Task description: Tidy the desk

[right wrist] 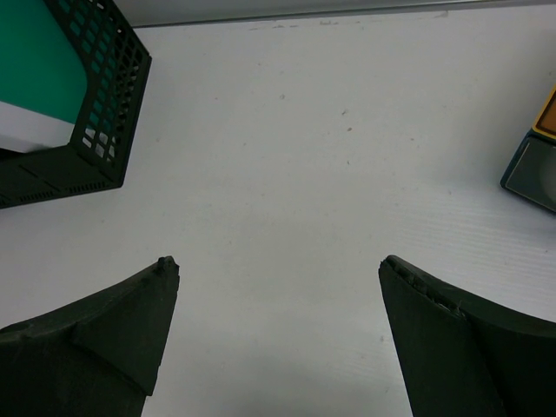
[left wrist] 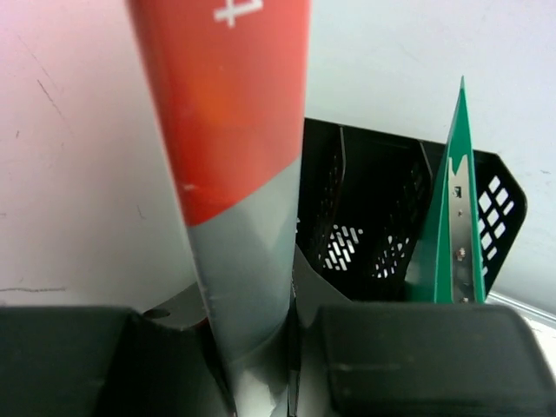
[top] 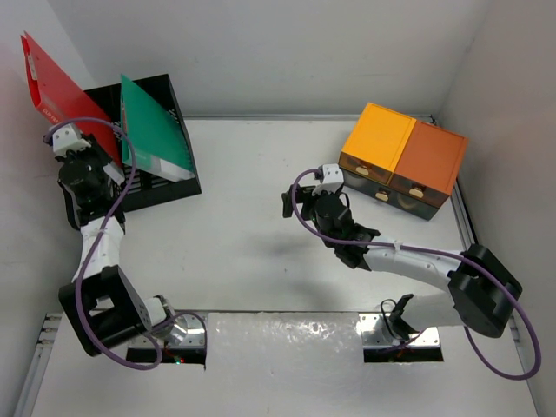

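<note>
The white desk (top: pixel 243 252) spreads under both arms. My left gripper (top: pixel 102 165) is shut on the lower edge of a red folder (top: pixel 61 91) and holds it upright and tilted beside the left end of the black mesh file rack (top: pixel 169 187). In the left wrist view the red and grey folder (left wrist: pixel 226 130) rises from between my fingers, gripper (left wrist: pixel 291 347), with the rack (left wrist: pixel 373 217) behind it. A green folder (top: pixel 155 129) stands in the rack. My right gripper (top: pixel 294 204) is open and empty above bare desk (right wrist: pixel 304 130), gripper (right wrist: pixel 278 269).
An orange-topped drawer unit (top: pixel 404 156) stands at the back right, its corner in the right wrist view (right wrist: pixel 534 169). The rack (right wrist: pixel 104 113) and green folder (right wrist: pixel 35 52) show at the left of the right wrist view. Walls close in on the left, back and right.
</note>
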